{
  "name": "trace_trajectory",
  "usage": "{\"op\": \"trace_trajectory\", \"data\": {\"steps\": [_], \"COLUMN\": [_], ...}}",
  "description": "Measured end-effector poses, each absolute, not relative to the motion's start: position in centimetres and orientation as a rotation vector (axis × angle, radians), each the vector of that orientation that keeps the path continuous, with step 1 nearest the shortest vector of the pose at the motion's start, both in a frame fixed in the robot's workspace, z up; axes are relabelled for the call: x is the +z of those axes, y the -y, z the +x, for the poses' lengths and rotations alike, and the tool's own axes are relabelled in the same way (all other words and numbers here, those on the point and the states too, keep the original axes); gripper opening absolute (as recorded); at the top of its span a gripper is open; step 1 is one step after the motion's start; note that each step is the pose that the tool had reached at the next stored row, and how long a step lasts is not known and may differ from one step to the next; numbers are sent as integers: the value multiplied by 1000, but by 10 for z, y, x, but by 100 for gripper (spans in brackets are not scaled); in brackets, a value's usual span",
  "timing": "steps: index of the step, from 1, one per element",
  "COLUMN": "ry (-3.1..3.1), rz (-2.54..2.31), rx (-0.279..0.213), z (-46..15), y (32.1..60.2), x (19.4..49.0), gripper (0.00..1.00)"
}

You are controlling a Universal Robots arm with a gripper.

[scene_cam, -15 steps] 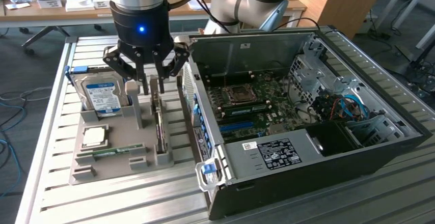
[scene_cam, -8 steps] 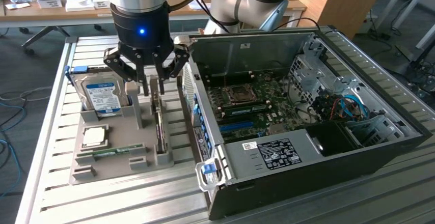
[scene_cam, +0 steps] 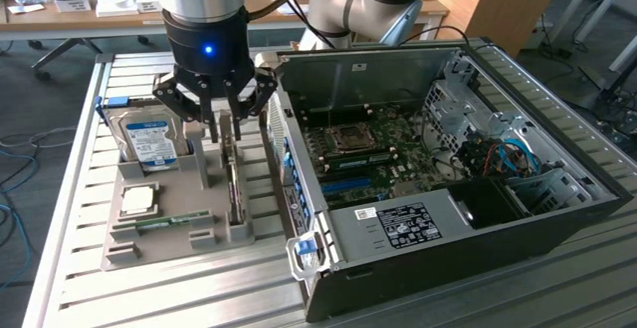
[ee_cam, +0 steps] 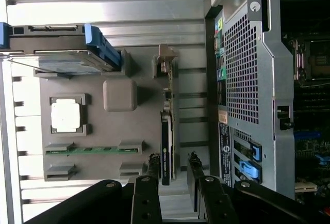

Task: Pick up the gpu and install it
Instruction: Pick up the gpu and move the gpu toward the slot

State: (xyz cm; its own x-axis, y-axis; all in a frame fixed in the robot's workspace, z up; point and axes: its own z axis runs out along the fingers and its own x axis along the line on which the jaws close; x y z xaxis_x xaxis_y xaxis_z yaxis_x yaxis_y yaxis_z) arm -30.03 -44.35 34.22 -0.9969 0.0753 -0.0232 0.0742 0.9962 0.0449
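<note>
End effector (ee_cam: 172, 158) fingers (ee_cam: 153, 164) spread, straddling gpu (ee_cam: 166, 131); no contact seen. Gpu upright on edge in gray fixture (ee_cam: 134, 126) slot on bench (scene_cam: 199, 298), beside PC case (scene_cam: 448, 268). Rec: center card betw. fingers, grip board edge not fan, vertical approach, no twist.

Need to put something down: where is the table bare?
Bare: the slatted table nearest the exterior camera, in front of the gray tray. Crowded: the narrow gap between tray and computer case, with the gripper, jaws open, over the gpu.
</note>
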Motion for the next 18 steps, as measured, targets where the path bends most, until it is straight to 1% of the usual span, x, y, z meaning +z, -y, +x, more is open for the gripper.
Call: {"op": "trace_trajectory", "data": {"steps": [18], "ry": [-3113], "rz": [117], "rx": [69], "z": [-300], "y": [443], "x": [338], "gripper": [36]}}
